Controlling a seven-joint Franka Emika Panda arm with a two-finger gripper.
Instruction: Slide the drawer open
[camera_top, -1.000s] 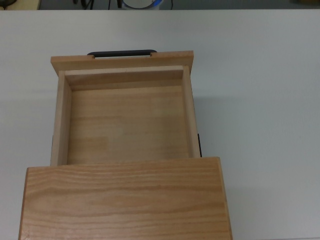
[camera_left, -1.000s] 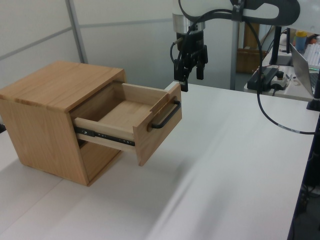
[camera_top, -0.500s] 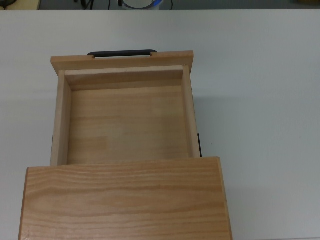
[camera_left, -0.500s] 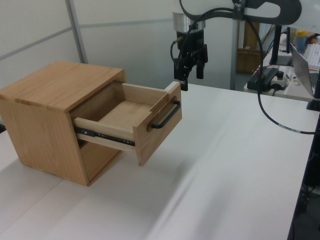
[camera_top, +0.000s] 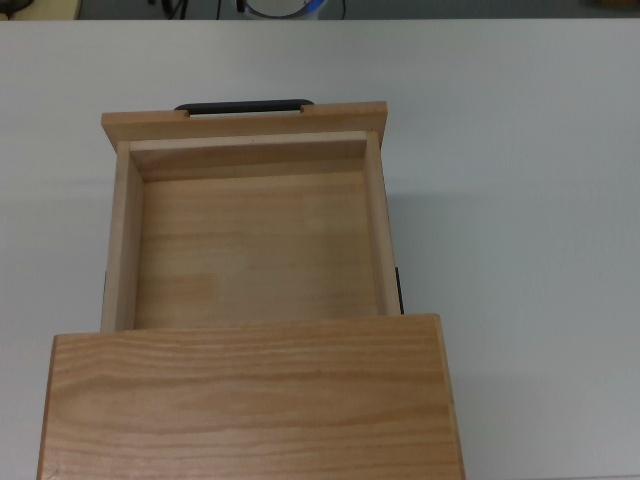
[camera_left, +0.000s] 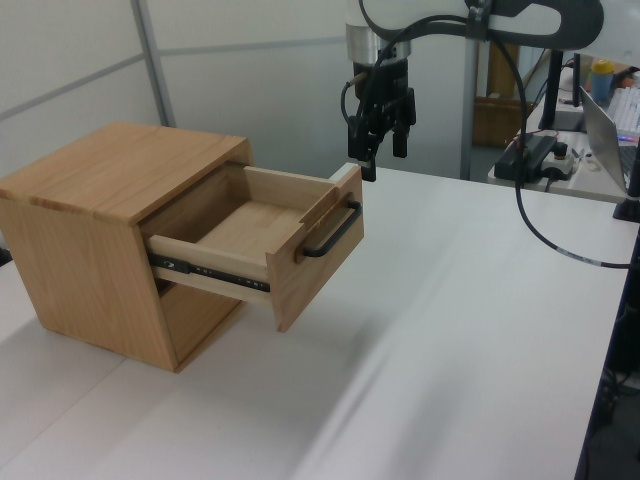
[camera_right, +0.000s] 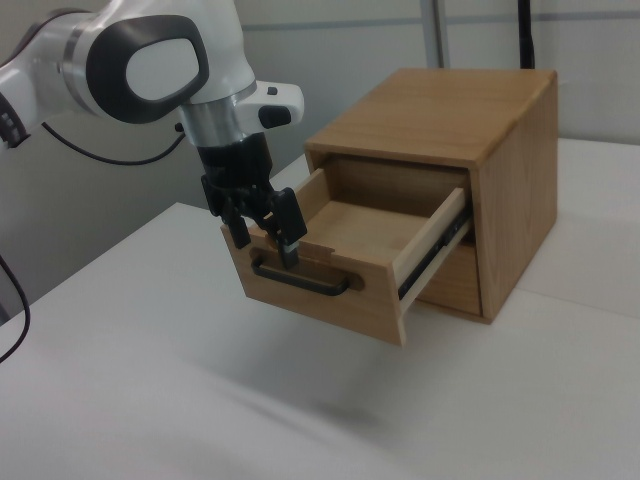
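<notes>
While drawer (camera_left: 262, 237) juts from cabinet (camera_left: 110, 190), fingers (camera_left: 368, 160) hang apart above handle (camera_left: 335, 232).

Bright even light, soft faint shadows, mild blur

drawer (camera_top: 250, 245) | light wood tray, black bar handle (camera_right: 300, 279) on front | pulled well out | empty inside

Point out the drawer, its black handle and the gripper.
drawer (camera_top: 250, 250): top view, on its bare inside floor.
black handle (camera_right: 300, 280): right view, on the middle of the bar.
gripper (camera_left: 382, 158): left view, midway between the tips of its fingers.
</notes>
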